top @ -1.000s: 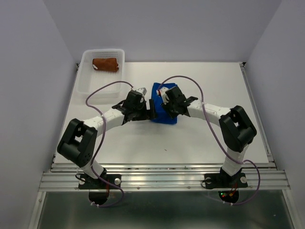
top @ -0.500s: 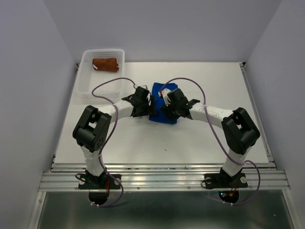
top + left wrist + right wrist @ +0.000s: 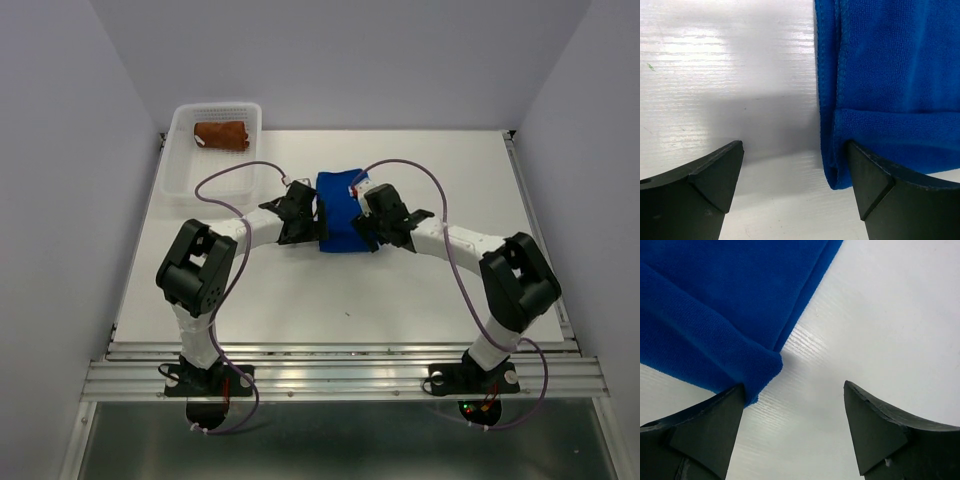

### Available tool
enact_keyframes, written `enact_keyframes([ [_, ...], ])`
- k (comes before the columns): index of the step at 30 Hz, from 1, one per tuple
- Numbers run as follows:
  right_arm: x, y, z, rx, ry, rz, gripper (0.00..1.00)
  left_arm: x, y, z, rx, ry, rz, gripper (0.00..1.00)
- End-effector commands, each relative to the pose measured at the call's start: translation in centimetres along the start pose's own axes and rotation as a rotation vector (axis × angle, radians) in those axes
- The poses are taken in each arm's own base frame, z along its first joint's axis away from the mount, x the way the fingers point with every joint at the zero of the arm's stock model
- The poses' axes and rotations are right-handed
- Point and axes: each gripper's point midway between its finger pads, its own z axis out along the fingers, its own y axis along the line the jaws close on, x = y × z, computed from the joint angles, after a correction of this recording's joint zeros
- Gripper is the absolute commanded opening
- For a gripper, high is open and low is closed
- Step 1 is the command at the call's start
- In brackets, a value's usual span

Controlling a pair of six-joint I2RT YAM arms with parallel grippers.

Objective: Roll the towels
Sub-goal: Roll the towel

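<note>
Roughly halfway, judged from how things lie

Table: white, with bare surface to the left, right and near side of the work, and more behind it up to the back edge. Room to roll in either direction.

Basket: at the far-left corner, well apart from the work; no obstruction.

Blue towel: lies mid-table between the two arms as a flat rectangular pad, not a tight bundle. Both wrist views show a thick fold turned over along its near edge. I read that as the first turn only, so most of this roll is left.

Rust-brown towel: a small bundle inside the basket; looks finished.

Left gripper: jaws spread, grasping nothing. One finger is over bare table; the other sits at the towel's near-left corner, and whether it touches cannot be told.

Right gripper: jaws spread and empty. One finger is beside the near-right corner, the other over bare table
</note>
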Motion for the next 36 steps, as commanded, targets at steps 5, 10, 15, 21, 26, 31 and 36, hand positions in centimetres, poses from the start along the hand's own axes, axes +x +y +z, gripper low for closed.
enact_keyframes([
  [5, -5.4, 5.6, -6.6, -0.315, -0.342, -0.187, 0.79, 0.0, 0.1, -0.3, -0.019, 0.017, 0.004, 0.94],
  [10, -3.0, 9.9, -6.1, -0.389, -0.239, -0.281, 0.72, -0.3, 0.3, -0.4, -0.037, 0.028, 0.022, 0.94],
  [15, -2.2, 9.2, -3.4, -0.283, -0.163, -0.316, 0.72, -0.5, 1.1, -0.2, -0.065, 0.033, 0.038, 0.94],
  [21, -3.9, 6.6, -1.6, -0.081, -0.26, -0.283, 0.66, -0.8, 0.9, 0.2, -0.045, 0.031, 0.039, 0.94],
  [26, -3.4, 6.9, -1.5, -0.093, -0.271, -0.275, 0.66, -1.0, 1.1, 0.2, -0.039, 0.024, 0.042, 0.94],
  [31, -2.4, 6.7, -0.5, -0.067, -0.222, -0.297, 0.65, -2.0, 1.3, 0.4, -0.044, 0.011, 0.045, 0.94],
  [36, -0.9, 6.7, 0.9, -0.045, -0.149, -0.327, 0.65, -2.6, 1.9, 0.4, -0.05, -0.004, 0.038, 0.94],
])
